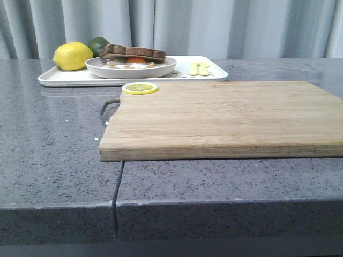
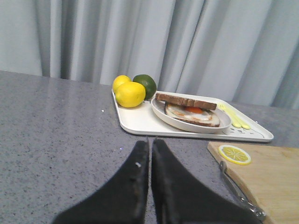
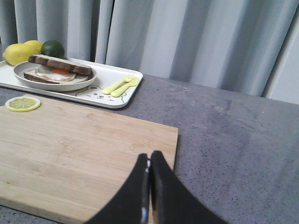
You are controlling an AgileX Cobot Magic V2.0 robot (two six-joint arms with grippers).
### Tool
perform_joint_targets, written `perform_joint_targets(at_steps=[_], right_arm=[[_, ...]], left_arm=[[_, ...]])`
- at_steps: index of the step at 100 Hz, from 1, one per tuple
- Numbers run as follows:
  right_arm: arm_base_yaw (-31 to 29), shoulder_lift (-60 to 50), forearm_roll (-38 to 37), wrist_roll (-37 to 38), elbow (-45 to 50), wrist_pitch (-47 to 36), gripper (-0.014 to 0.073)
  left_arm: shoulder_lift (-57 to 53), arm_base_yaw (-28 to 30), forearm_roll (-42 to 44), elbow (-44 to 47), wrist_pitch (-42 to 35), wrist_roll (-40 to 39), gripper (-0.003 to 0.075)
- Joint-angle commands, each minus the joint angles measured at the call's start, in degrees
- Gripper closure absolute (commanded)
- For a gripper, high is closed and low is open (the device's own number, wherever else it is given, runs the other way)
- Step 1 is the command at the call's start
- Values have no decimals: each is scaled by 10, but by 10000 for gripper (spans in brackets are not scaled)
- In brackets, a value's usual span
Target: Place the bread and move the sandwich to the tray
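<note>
White tray [image 1: 59, 80] at the front view's upper left already carries the plate [image 1: 161, 69] with bread [image 1: 134, 52] atop the egg sandwich [image 1: 131, 62], so the task looks finished; both grippers [image 2: 150, 154] [image 3: 149, 165] are closed and empty.

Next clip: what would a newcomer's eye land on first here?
Probably the large wooden board filling the near table, bare except for a lemon slice at its far left corner. Behind it, the white tray holds the plate with the egg sandwich, beside a lemon and a lime.
</note>
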Motion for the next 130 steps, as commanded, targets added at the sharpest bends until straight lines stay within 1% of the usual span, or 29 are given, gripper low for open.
perform_joint_targets(at_steps=[1,12,19,59,70,79,88,93,98,103,105,110,115,120,125,130], right_arm=[[-4,5,-2,-4,-14,-42,710],[-4,5,-2,-4,-14,-42,710],[-4,5,-2,-4,-14,-42,710],[-4,5,-2,-4,-14,-42,710],[-4,5,-2,-4,-14,-42,710],[-4,5,-2,-4,-14,-43,710],[-4,5,-2,-4,-14,-43,710],[-4,5,-2,-4,-14,-43,710],[-4,5,-2,-4,-14,-43,710],[-4,5,-2,-4,-14,-43,710],[-4,5,-2,-4,-14,-43,710],[-4,5,-2,-4,-14,-43,710],[-4,5,-2,-4,-14,-43,710],[-4,5,-2,-4,-14,-43,710],[-4,5,-2,-4,-14,-43,710],[-4,5,-2,-4,-14,-43,710]], left_arm=[[5,-3,-53,-15,-3,-1,739],[5,-3,-159,-15,14,-1,739],[5,-3,-194,-15,16,-1,739],[5,-3,-195,-15,16,-1,739],[5,-3,-164,-14,11,-1,739],[5,-3,-98,-10,13,-1,739],[5,-3,14,-6,32,-1,739],[5,-3,78,-3,44,-13,739],[5,-3,149,1,45,-65,739],[4,-3,252,6,33,-164,739],[3,-3,279,10,26,-192,739],[-2,-3,384,20,5,-298,739],[-11,-3,457,33,-23,-360,739],[-19,-3,499,48,-53,-382,739],[-27,-3,517,63,-77,-382,739],[-35,-3,525,74,-79,-382,739]])
